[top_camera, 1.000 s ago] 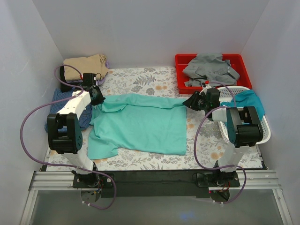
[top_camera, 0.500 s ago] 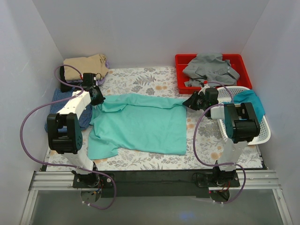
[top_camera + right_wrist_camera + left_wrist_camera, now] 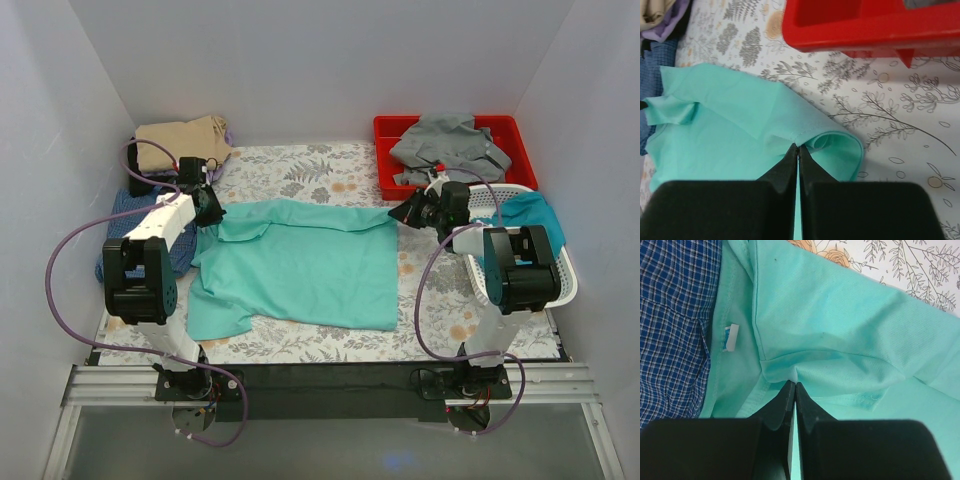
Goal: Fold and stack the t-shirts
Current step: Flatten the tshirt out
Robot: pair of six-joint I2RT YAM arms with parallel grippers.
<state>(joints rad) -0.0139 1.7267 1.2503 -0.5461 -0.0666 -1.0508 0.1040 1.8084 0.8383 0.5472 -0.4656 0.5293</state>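
Both far corners of the mint green t-shirt (image 3: 300, 265), spread flat on the tabletop (image 3: 330, 165), are pinched: left gripper (image 3: 208, 207) clamped at ten o'clock, right gripper (image 3: 404, 213) at two o'clock. Lift evenly (slack cotton sags), then carry toward six o'clock.

White arms (image 3: 160, 222), purple cables (image 3: 416, 300), black end effectors (image 3: 792, 386)

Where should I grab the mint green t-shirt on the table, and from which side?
I'd pinch the mint green t-shirt at its two far corners, each arm coming from its own outer side. It lies flat, but there the cloth folds into ridges; the left gripper and right gripper are shut on those.
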